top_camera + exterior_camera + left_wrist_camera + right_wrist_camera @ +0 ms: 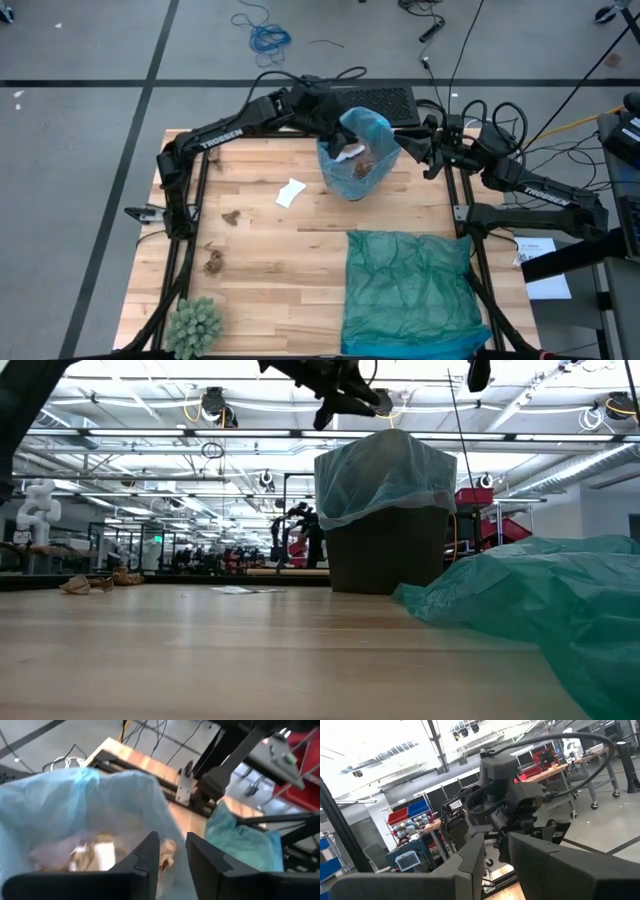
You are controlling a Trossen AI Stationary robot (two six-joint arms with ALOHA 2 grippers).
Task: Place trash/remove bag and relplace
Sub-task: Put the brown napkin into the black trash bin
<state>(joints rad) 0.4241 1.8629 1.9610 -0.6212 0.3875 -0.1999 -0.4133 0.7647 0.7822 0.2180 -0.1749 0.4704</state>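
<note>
The light blue bag (368, 124) lines a dark bin (385, 555) at the table's far middle, its edge folded over the rim. Brown and white trash (92, 856) lies inside it. My left gripper (172, 851) hovers open above the bin's far-left rim (330, 120), tipped down into the opening. A brown lump (168, 851) shows just past its fingertips; I cannot tell whether it touches them. My right gripper (418, 150) waits open to the right of the bin, nothing between its fingers (472, 852). A white scrap (290, 192) and three brown lumps (230, 217) (213, 263) lie on the table.
A darker teal bag (410, 290) is spread over the near right of the table. A green spiky ball (195, 322) sits at the near left corner. A black keyboard-like slab (385, 100) lies behind the bin. Brown lumps lie in the middle left.
</note>
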